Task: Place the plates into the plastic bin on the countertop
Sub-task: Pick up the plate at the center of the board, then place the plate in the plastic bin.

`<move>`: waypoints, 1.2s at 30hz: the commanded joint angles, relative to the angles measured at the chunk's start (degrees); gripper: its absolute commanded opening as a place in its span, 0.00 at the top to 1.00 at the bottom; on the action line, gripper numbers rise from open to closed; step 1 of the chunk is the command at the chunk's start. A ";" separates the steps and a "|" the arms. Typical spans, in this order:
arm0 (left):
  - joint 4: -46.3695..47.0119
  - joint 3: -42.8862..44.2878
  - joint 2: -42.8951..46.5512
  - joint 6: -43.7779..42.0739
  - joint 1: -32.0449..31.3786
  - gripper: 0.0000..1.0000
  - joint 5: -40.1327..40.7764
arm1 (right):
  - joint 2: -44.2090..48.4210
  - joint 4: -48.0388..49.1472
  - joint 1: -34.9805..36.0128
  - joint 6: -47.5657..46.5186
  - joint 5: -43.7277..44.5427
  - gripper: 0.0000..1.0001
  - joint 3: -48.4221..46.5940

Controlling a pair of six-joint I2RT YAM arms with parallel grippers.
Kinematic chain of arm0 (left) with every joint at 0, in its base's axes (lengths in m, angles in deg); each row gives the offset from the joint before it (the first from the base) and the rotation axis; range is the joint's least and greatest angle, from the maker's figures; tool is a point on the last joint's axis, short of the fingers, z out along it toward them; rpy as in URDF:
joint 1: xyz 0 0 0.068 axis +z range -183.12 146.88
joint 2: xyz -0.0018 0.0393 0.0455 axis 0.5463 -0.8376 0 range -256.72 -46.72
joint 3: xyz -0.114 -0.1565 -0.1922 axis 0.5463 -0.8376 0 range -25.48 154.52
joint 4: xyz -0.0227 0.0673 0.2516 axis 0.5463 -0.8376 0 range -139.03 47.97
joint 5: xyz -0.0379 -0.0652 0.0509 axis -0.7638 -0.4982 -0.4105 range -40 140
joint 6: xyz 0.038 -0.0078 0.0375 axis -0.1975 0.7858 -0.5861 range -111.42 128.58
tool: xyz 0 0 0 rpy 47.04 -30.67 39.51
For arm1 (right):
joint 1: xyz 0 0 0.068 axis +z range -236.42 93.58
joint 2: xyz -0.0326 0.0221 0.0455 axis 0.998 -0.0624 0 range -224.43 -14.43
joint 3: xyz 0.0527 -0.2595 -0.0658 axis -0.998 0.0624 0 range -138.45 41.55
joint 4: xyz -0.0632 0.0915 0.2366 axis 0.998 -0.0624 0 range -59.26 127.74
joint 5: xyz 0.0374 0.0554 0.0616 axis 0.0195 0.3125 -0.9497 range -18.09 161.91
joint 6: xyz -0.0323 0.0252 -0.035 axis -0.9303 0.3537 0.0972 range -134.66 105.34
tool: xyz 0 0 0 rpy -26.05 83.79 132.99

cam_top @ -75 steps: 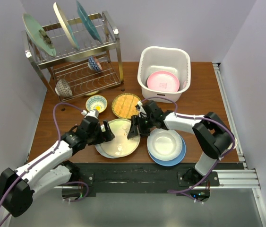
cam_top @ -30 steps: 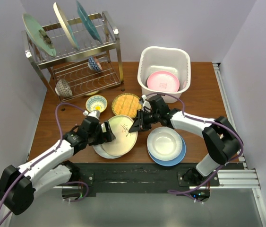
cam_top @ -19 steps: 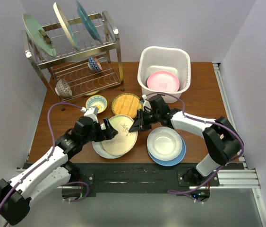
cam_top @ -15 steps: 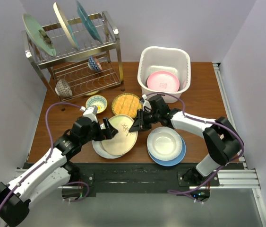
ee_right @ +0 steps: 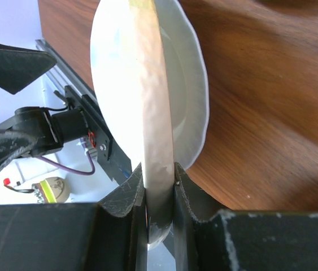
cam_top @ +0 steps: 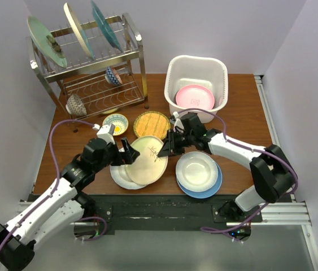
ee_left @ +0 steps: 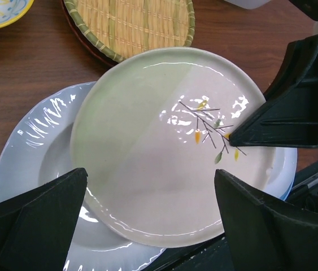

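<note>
Wood-grain countertop (cam_top: 243,113), glossy round cream plate (ee_left: 164,152) pinched by right pincer (ee_right: 159,195), left pincer (ee_left: 150,175) spread wide

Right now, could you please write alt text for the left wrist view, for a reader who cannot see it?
A cream plate with a twig motif fills the view, its right rim pinched by the right gripper, above a white plate. The open left gripper frames it from below.
</note>
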State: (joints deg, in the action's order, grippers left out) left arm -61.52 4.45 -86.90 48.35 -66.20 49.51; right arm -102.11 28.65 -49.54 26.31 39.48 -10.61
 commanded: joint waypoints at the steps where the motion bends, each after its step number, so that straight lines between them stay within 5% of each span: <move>1: -0.55 1.62 0.90 -0.75 -0.06 0.00 2.07 | 3.74 -1.99 -1.98 -2.91 -1.50 1.00 -3.82; 18: 0.24 0.04 -2.62 0.05 -0.05 0.00 0.84 | 5.85 -8.49 -11.92 -6.95 -6.50 1.00 -10.24; 36: 2.96 -1.63 -4.73 0.13 -0.05 0.00 -1.62 | 3.83 -3.23 -22.38 -2.04 -15.74 1.00 -16.22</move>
State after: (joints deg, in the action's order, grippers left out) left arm -61.39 3.57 -91.60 48.43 -66.20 48.94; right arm -100.26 17.94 -69.73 20.32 32.07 -22.18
